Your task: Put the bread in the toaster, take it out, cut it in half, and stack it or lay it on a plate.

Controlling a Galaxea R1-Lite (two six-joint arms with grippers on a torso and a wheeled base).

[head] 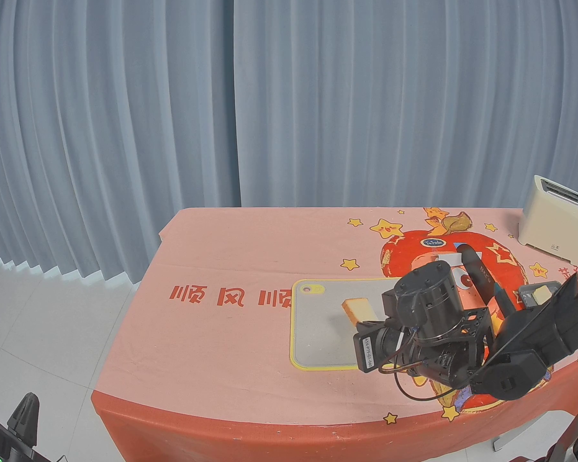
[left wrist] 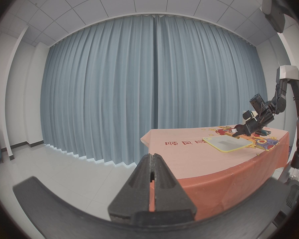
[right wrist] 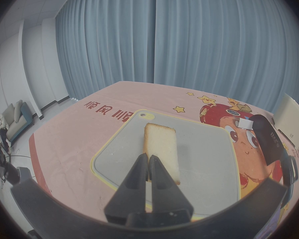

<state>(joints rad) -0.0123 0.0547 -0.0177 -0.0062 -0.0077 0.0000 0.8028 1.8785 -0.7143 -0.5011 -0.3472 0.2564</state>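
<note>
One half slice of bread (head: 359,309) (right wrist: 161,146) is held by my right gripper above the grey, yellow-rimmed cutting board (head: 318,338) (right wrist: 206,156). My right gripper (right wrist: 149,161) is shut on the near end of that bread. Another bread piece (head: 542,294) sits in a dark plate (head: 526,298) at the table's right. The cream toaster (head: 556,219) (right wrist: 290,118) stands at the far right corner. A black knife (head: 478,269) (right wrist: 265,141) rests on the cloth right of the board. My left gripper (left wrist: 151,175) is shut, low and off the table's left.
The pink cloth covers the table (head: 225,348), with bare room to the left of the board. Grey curtains hang behind. My right arm (head: 443,328) covers the board's right end. The table's front edge is close below the board.
</note>
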